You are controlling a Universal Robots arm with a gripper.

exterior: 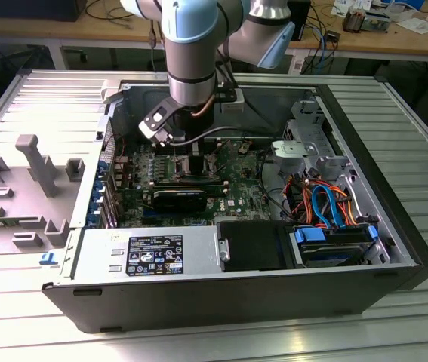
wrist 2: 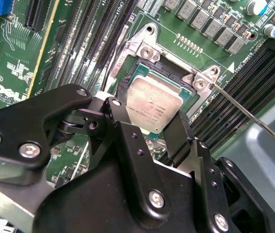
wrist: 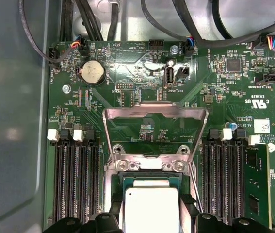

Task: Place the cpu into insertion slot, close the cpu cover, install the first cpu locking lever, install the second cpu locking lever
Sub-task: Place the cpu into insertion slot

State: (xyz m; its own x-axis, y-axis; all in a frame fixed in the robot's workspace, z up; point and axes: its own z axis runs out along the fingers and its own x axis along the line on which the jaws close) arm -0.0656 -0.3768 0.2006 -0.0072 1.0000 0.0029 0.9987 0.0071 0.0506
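The cpu (wrist 2: pixel 155 103), a small square chip with a silvery top, sits between my black fingers (wrist 2: pixel 121 104) just over the insertion slot (wrist 2: pixel 146 50), and I cannot tell whether it touches it. My gripper (wrist 2: pixel 153 110) is shut on its two opposite edges. In the first wrist view the cpu (wrist: pixel 151 209) is held above the slot's silver rim (wrist: pixel 149 166). Beyond it the cpu cover (wrist: pixel 155 111) stands swung open. A thin locking lever (wrist 2: pixel 250 118) sticks out to one side, unlatched. In the exterior view the gripper (exterior: pixel 186 148) reaches down into the open computer case (exterior: pixel 221 294).
Long black memory slots (wrist: pixel 76 179) flank the socket on both sides. A black graphics card (exterior: pixel 180 198) lies near the socket, with the power supply (exterior: pixel 146 253) at the case front. Coloured cables (exterior: pixel 327 204) and a drive cage (exterior: pixel 308 139) fill the exterior view's right.
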